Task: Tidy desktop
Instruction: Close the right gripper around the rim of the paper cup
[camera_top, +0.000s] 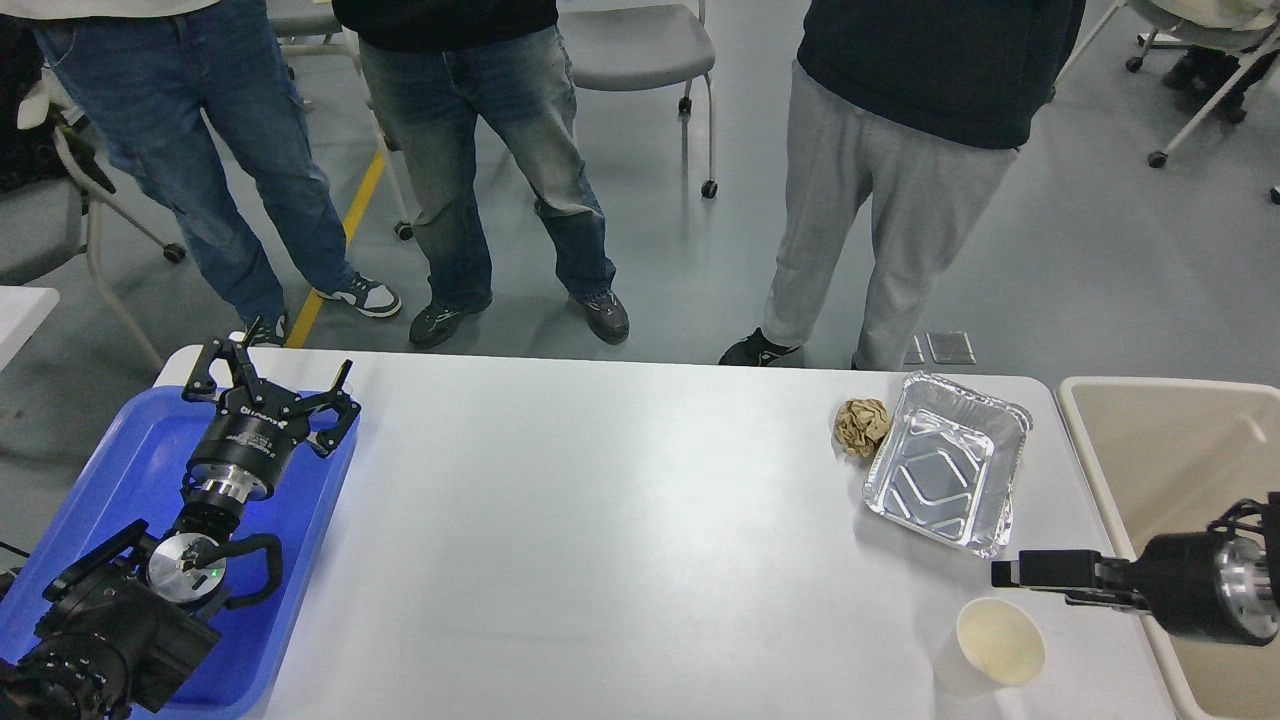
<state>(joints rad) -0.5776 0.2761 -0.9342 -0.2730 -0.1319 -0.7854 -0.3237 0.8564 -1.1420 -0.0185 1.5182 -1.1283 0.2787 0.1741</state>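
The white desktop (620, 540) carries a crumpled brown paper ball (862, 425), an empty foil tray (945, 475) right beside it, and a white paper cup (995, 645) near the front right corner. My left gripper (270, 385) is open and empty above the blue tray's far right corner. My right gripper (1020, 575) reaches in low from the right, just above and to the right of the cup and below the foil tray. It is seen side-on, so its fingers cannot be told apart. It holds nothing that I can see.
A blue plastic tray (90, 470) lies at the desktop's left end under my left arm. A beige bin (1180, 460) stands off the right edge. Three people stand close behind the far edge, with chairs behind them.
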